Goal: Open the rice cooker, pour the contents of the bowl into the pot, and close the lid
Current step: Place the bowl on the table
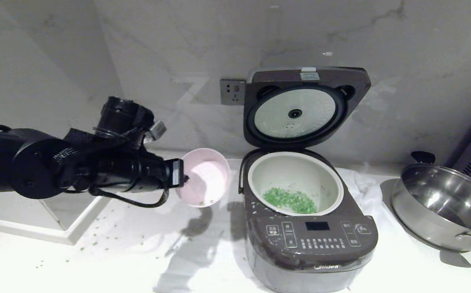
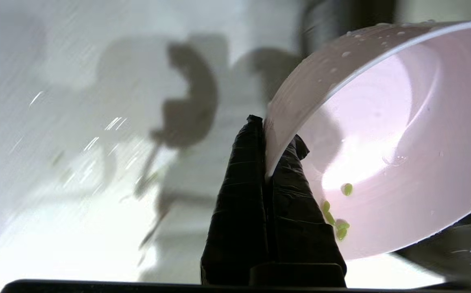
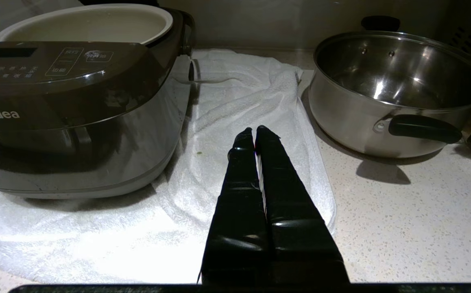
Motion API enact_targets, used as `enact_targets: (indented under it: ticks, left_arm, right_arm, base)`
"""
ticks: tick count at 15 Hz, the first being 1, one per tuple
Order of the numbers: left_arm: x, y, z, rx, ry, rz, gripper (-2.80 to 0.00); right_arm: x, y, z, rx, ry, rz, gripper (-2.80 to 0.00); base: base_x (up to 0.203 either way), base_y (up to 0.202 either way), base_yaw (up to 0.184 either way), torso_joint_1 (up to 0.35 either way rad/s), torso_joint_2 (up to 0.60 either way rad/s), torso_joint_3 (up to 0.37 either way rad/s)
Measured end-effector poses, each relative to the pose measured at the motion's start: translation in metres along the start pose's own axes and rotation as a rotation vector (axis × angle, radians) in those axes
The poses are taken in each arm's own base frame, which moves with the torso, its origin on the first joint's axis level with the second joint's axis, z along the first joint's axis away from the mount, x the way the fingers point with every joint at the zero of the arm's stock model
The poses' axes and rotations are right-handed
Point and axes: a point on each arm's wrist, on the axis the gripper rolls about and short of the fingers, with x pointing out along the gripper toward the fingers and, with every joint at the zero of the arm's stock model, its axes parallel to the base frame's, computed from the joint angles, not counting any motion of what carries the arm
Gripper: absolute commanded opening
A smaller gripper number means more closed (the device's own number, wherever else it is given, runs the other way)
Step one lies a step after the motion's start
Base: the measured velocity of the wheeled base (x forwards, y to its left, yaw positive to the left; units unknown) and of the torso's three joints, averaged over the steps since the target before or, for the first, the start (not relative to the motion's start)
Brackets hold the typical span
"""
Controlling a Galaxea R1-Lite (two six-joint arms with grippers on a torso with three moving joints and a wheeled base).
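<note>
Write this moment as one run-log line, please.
left hand: shut on tilted pink round bowl rim | green bits: mostly in pale inner pot | dark brown lid: open | right hand: shut, idle

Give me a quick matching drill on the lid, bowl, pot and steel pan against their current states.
Things:
1. lid
2. bowl
3. pot
4. steel pan

States:
A. tipped on its side, pinched at the rim by the left tool, a few green bits left inside
B. standing open against the wall
C. empty, on the counter right of the cooker
D. holding a heap of green bits

Pairs: 1-B, 2-A, 3-D, 4-C
</note>
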Motion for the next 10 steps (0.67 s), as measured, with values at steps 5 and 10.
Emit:
enact_targets:
  ticks: [5,10]
  left_arm:
    - [-0.025,0.044,-0.029,-0.058,0.156,0.096,-2.8]
    - [-0.032,0.09,-0.037,-0.198,0.343,0.247,-2.8]
  right_arm:
    - [0.0,0.0,0.0,0.0,0.0,0.001,-2.8]
    - [0.0,0.0,0.0,0.0,0.0,0.001,-2.8]
  base:
    - [0.0,0.0,0.0,0.0,0.0,0.0]
    - [0.0,0.0,0.0,0.0,0.0,0.0]
